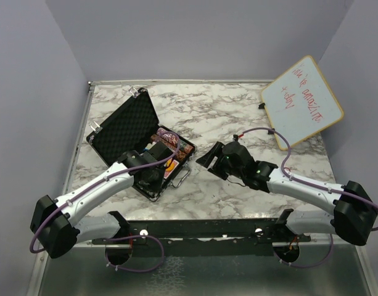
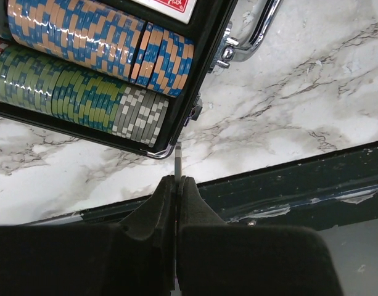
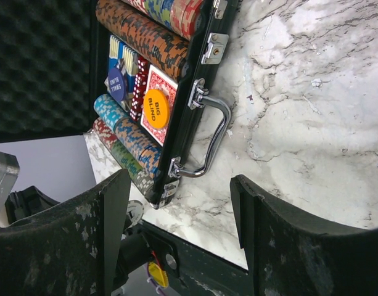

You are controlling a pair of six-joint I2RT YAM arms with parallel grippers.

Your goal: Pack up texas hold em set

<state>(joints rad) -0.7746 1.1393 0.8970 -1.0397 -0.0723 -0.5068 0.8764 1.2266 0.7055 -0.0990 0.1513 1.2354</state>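
The black hard case (image 1: 124, 123) lies open on the left-centre of the marble table (image 1: 238, 117), its egg-crate foam lid raised toward the back left; the tray holds rows of striped chips, a blue-and-orange row (image 2: 102, 37) above a green row (image 2: 59, 86) that ends in grey-white chips (image 2: 139, 114); an orange BIG BLIND button (image 3: 156, 109) rests on a red card deck (image 3: 166, 92), beside red dice (image 3: 139, 86); the left gripper (image 2: 177, 180) is clenched just off the case's near corner, pinching a thin grey sliver (image 2: 177, 161) seen edge-on, which I cannot identify; the right gripper (image 3: 179, 203) stands released and empty, facing the silver handle (image 3: 216, 132), apart from it; a whiteboard (image 1: 303, 102) leans at the back right.
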